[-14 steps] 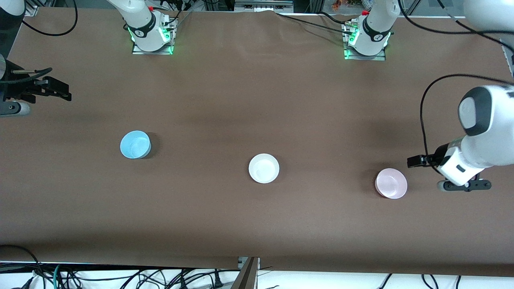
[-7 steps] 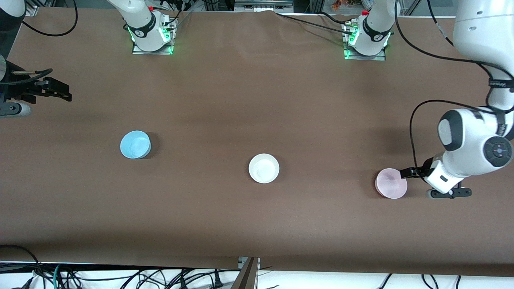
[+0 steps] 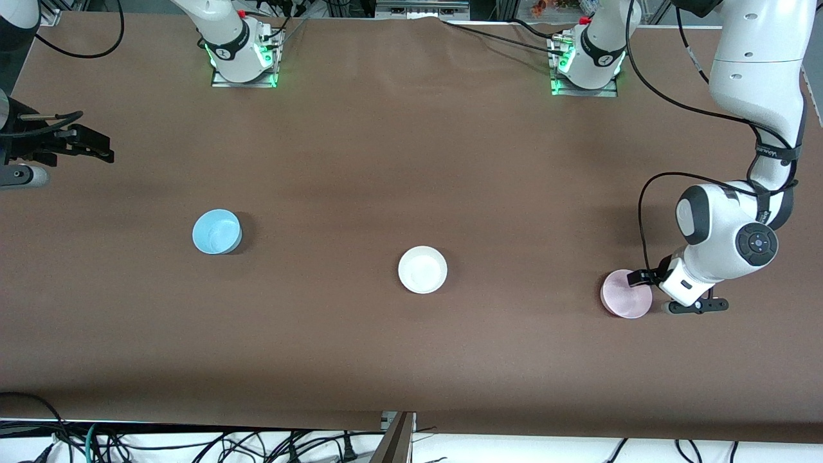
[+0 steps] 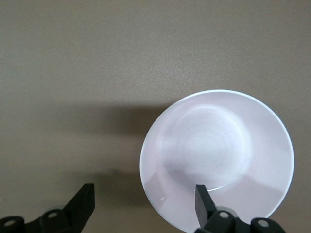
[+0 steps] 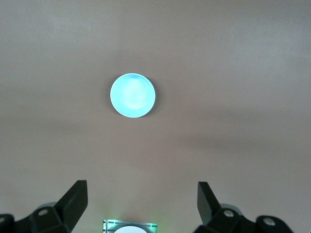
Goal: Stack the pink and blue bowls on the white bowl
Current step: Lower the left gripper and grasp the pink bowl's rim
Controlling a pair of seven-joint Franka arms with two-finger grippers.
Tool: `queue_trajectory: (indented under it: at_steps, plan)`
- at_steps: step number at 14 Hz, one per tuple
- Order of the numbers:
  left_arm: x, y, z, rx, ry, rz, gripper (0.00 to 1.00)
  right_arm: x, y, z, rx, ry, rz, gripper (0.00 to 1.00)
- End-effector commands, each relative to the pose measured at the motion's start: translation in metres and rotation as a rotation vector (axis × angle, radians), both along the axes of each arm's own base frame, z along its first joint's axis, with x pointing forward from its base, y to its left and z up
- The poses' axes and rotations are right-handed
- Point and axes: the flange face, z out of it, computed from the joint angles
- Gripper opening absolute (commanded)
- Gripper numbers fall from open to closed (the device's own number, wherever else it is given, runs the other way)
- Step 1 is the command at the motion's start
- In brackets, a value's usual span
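Pink bowl (image 3: 625, 294) sits toward left arm's end of table, white bowl (image 3: 422, 269) mid-table, blue bowl (image 3: 217, 231) toward right arm's end, all well apart; nothing stacked yet, both moves left. Left gripper (image 4: 146, 206) low at pink bowl's rim, jaws open astride the edge, not gripping. Right gripper (image 5: 141, 201) waits high over table, jaws open, empty. Brown table cover (image 3: 411, 161); cables (image 3: 193, 444) along near edge.

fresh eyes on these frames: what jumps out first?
Three small bowls in a loose row on the brown table: blue bowl toward the right arm's end, white bowl in the middle, pink bowl toward the left arm's end. The left claw is open and straddles the pink bowl's rim, one finger over the bowl, one outside. The right claw, open, waits high over its end of the table.
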Motion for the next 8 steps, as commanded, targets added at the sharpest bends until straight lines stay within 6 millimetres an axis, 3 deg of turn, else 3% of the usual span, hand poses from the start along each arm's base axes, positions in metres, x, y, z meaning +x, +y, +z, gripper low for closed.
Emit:
queue_trajectory:
  at_steps: [1, 4, 8]
  plan:
    - [0.000, 0.002, 0.007, 0.001, -0.009, -0.024, 0.73, 0.010, -0.002, -0.012, 0.011, 0.019, 0.000, 1.00]
    - [0.000, 0.002, -0.001, 0.000, -0.003, -0.022, 0.54, 0.017, -0.003, -0.020, 0.007, 0.003, -0.015, 1.00]
    - [0.000, 0.001, -0.001, -0.011, -0.004, -0.010, 0.12, 0.027, -0.012, -0.045, 0.010, 0.042, -0.036, 1.00]
